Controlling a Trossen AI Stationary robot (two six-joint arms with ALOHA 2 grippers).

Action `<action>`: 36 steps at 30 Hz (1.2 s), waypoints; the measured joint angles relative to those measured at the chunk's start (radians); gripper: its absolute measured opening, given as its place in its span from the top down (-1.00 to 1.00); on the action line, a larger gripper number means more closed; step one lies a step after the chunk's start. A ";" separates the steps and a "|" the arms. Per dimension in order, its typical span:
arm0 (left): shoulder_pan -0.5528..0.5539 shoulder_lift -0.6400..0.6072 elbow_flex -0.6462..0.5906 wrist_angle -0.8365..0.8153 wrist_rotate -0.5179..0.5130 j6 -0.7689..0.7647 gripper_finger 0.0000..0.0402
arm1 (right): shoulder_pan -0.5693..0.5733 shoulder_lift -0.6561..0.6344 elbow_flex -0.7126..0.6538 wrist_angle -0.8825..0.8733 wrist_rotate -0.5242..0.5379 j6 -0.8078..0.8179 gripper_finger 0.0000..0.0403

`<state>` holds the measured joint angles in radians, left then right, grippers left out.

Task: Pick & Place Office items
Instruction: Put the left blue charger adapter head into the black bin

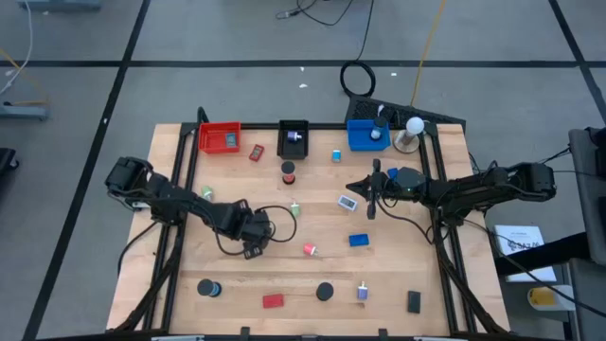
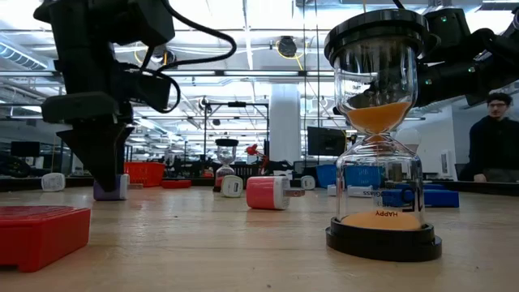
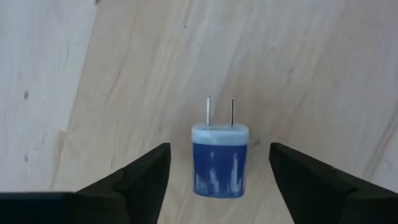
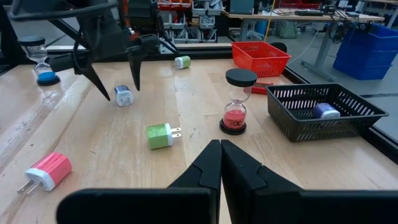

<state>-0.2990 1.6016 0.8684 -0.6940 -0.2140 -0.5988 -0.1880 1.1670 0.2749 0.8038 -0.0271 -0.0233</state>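
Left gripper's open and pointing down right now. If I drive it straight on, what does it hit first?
Most likely the blue charger, lying on the table between the open fingers of the left gripper. Its prongs point away from the wrist. Depth is unclear, so the fingertips might reach the wood beside it first.

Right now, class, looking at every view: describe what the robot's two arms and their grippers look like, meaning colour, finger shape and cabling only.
Both arms are dark, jointed links. The left gripper has two black, wedge-shaped fingers tapering to blunt tips, and a black cable loops loosely beside its wrist. The right gripper has the same black tapered fingers, and small green lights glow on its arm.
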 joint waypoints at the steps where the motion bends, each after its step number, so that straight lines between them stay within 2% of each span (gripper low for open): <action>1: -0.005 0.000 0.000 0.000 -0.003 0.004 -0.34 | 0.000 0.000 0.000 0.000 0.000 0.000 0.98; 9: -0.009 0.000 0.000 -0.001 -0.015 0.018 0.09 | 0.000 0.000 0.000 0.000 0.000 0.000 0.98; 13: -0.008 0.000 0.000 0.005 -0.020 0.022 0.17 | 0.000 0.000 0.000 0.000 0.000 0.000 0.98; 16: -0.008 0.000 0.000 0.016 -0.021 0.021 0.09 | 0.000 0.000 0.000 0.000 0.000 0.000 0.98; 23: -0.008 0.011 -0.038 0.088 -0.014 0.036 -0.29 | 0.000 0.000 0.000 0.000 0.000 0.000 0.98; 27: -0.009 0.005 -0.065 0.109 -0.016 0.033 -0.32 | 0.000 0.000 0.000 0.000 0.000 0.000 0.98; 30: -0.009 0.004 -0.066 0.103 -0.005 0.040 -0.17 | 0.000 0.000 0.000 0.000 0.000 0.000 0.98; 36: -0.004 0.002 -0.052 0.060 0.014 0.069 0.30 | 0.000 0.000 0.000 0.000 0.000 0.000 0.98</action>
<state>-0.3035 1.6037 0.8163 -0.6342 -0.2005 -0.5295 -0.1883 1.1670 0.2749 0.8038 -0.0271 -0.0231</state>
